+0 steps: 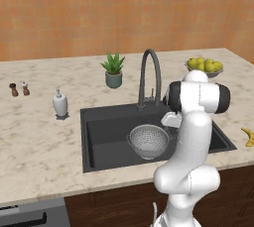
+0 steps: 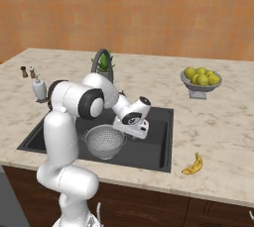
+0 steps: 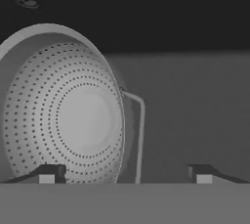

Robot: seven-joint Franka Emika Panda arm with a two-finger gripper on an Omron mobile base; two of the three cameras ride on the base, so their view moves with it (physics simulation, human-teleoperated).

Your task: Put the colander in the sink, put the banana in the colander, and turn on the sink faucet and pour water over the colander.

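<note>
The colander [image 1: 149, 140] is sitting upright inside the sink [image 1: 101, 137], near the basin's middle, its rim free of any grip. The pincer [image 3: 125, 174] is hanging just beside the colander, on the side towards the banana, with its two finger tips [image 3: 49, 173] standing wide apart and nothing between them; in the hand view one tip is lying in front of the colander's bowl and the other is out over bare sink floor, with the colander's thin side handle between them. The sink faucet [image 1: 150, 75] is arching over the sink from its back edge. The banana [image 2: 193, 164] is lying on the desk [image 2: 213, 117], outside the sink, well apart from the colander on the side away from the soap dispenser [image 1: 60, 104].
</note>
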